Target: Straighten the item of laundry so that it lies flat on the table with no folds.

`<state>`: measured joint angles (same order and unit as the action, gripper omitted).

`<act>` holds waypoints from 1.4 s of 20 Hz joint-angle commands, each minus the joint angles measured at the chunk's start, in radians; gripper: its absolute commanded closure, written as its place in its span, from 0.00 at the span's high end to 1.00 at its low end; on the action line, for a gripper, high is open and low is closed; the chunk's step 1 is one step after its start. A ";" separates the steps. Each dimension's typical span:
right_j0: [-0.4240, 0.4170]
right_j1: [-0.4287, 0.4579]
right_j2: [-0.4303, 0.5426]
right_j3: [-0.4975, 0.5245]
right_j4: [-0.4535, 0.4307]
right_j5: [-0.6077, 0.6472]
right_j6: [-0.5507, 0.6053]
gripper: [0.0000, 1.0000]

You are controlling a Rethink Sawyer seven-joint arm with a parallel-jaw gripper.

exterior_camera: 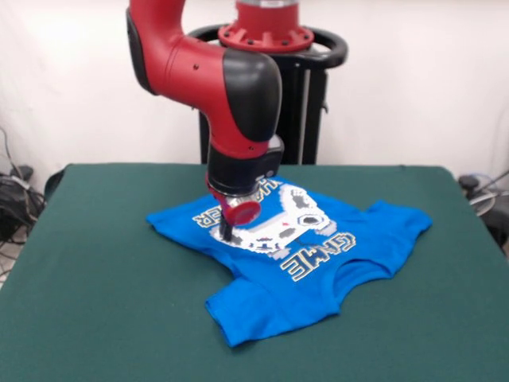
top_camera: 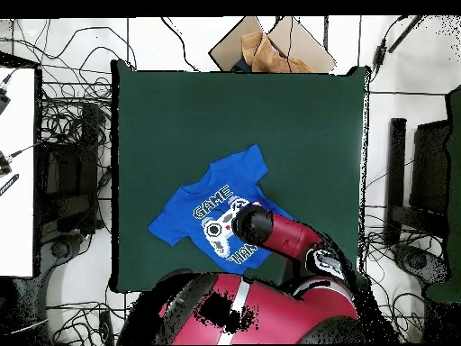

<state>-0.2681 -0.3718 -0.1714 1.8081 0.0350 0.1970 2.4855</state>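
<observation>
Tool [exterior_camera: 227,233] on blue T-shirt [exterior_camera: 294,267]

Small bright blue short-sleeved T-shirt [exterior_camera: 302,274] [top_camera: 194,216], front up, showing a white pixel game-controller print with "GAME" lettering readable and the second word partly hidden under the arm. Spread out mostly flat but askew on the dark green felt-like surface [exterior_camera: 103,310] [top_camera: 306,135], roughly at its middle, towards the pedestal side in the overhead view. Some wrinkles and a turned-up edge near the hem and lower sleeve; one sleeve out to each side.
</observation>
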 commanded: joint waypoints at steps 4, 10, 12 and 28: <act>-0.006 0.093 0.090 -0.122 -0.017 -0.012 0.024 0.00; -0.076 0.042 0.157 -0.089 -0.065 0.015 -0.036 0.00; -0.073 0.017 0.155 -0.084 -0.066 0.050 -0.029 0.00; -0.061 -0.051 0.144 -0.063 -0.065 0.145 -0.010 0.00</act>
<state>-0.3365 -0.4283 -0.1189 1.8060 -0.0153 0.2386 2.4855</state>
